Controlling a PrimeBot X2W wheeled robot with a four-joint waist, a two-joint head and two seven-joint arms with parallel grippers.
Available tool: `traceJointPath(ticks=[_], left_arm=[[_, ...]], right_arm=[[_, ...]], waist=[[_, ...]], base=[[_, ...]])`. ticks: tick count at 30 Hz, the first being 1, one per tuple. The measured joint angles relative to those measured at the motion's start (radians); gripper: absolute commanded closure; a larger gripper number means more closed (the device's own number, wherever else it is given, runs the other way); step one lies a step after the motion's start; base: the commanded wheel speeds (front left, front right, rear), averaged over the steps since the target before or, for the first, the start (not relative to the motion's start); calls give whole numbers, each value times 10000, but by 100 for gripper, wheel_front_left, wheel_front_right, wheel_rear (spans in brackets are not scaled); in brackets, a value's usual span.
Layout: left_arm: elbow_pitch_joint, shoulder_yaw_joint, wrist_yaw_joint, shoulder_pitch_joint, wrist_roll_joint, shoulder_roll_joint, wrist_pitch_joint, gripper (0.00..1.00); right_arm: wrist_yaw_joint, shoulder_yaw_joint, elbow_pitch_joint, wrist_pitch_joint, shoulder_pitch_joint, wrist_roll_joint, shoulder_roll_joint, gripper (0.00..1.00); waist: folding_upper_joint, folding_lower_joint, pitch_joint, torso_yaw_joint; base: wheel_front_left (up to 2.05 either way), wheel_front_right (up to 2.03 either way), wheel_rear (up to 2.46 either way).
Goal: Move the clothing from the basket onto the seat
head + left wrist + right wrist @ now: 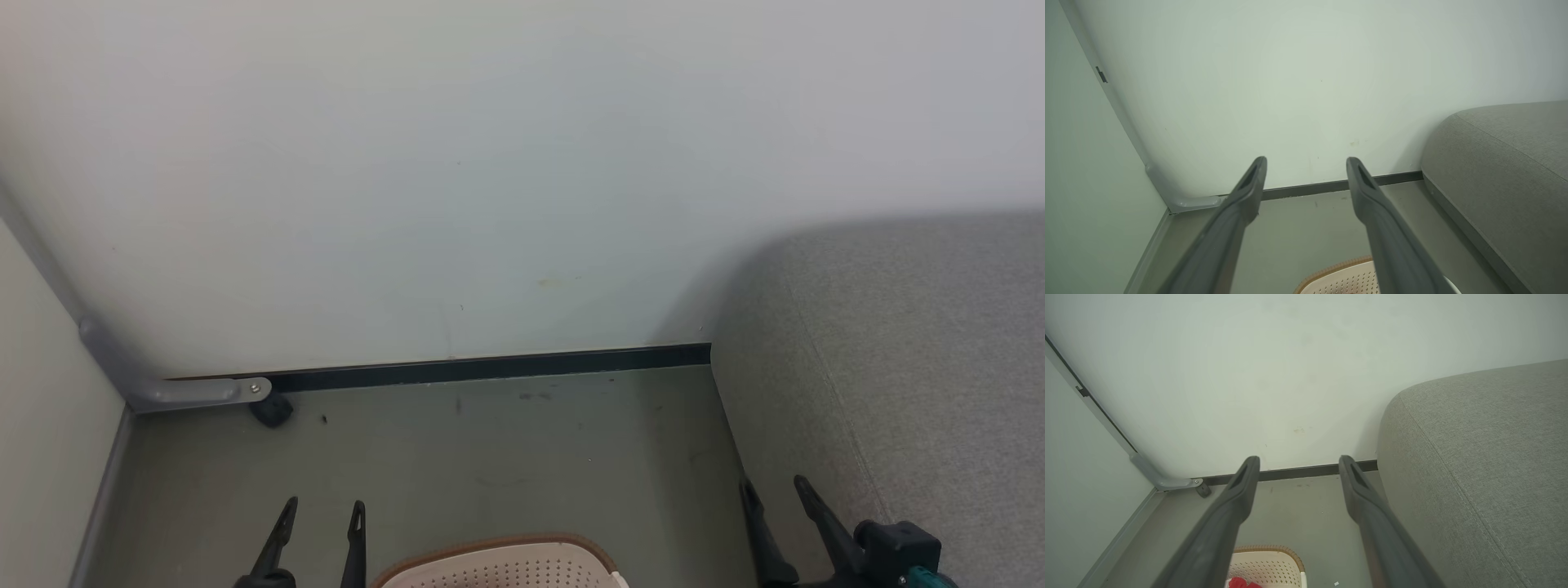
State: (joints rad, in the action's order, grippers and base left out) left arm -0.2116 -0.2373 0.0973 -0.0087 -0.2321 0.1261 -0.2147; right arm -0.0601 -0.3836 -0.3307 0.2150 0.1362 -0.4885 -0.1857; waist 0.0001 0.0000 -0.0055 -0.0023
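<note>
Clothing (1243, 583): soft red fabric, a small bunch of it at the bottom edge of the right wrist view. It lies inside the basket, and none of it is on the seat.
Basket (498, 572): cream-white plastic laundry basket with perforated walls and a brown rim. It stands on the grey-green floor (506, 441), low between the two grippers in the head view, with its far rounded end in sight.
Seat (939, 367): large grey fabric-upholstered sofa cushion with a rounded corner and a stitched seam. It is on the robot's right, near the basket, and its end meets the pale wall (457, 180).
Step in hand: judged to be the very start, since the reach into the basket is not yet made.
Doing it well: both arms point past the basket, so the robot probably needs to tip its view and wrists downward first. The fingers should then sink well into the red bunch and gather plenty of cloth, because a pinch on a loose fold may slip. A lift high enough to clear the brown rim should keep the basket from being dragged.
Left gripper (322, 510): released, with its long dark fingers spread and nothing between them. It is aimed at the foot of the wall, just left of the basket.
Right gripper (773, 486): also released and empty, its fingers parted, close beside the seat's side face.
Corner: a dark skirting strip (490, 366) and a grey bracket (196, 392).
</note>
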Motion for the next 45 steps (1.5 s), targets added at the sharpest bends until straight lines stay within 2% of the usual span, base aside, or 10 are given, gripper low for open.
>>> traceJointPath(ticks=[10,21,36,45], left_arm=[[-127,69,188,-25,1093,2,-349,0],[-213,324,257,-19,932,-188,-349,0],[-291,569,257,-18,663,-161,-349,0],[-109,531,257,-98,744,-111,-349,0]], right_arm=[[-161,-472,15,341,220,1244,-134,0],[-190,-322,8,341,193,1252,-144,0],[-190,-215,46,341,157,1256,-109,0],[-188,-71,500,343,177,1363,-203,0]], waist=[[0,0,28,-11],[0,0,43,-19],[0,0,99,-53],[0,0,630,-19]], base=[[0,0,0],[0,0,0],[0,0,0],[0,0,0]])
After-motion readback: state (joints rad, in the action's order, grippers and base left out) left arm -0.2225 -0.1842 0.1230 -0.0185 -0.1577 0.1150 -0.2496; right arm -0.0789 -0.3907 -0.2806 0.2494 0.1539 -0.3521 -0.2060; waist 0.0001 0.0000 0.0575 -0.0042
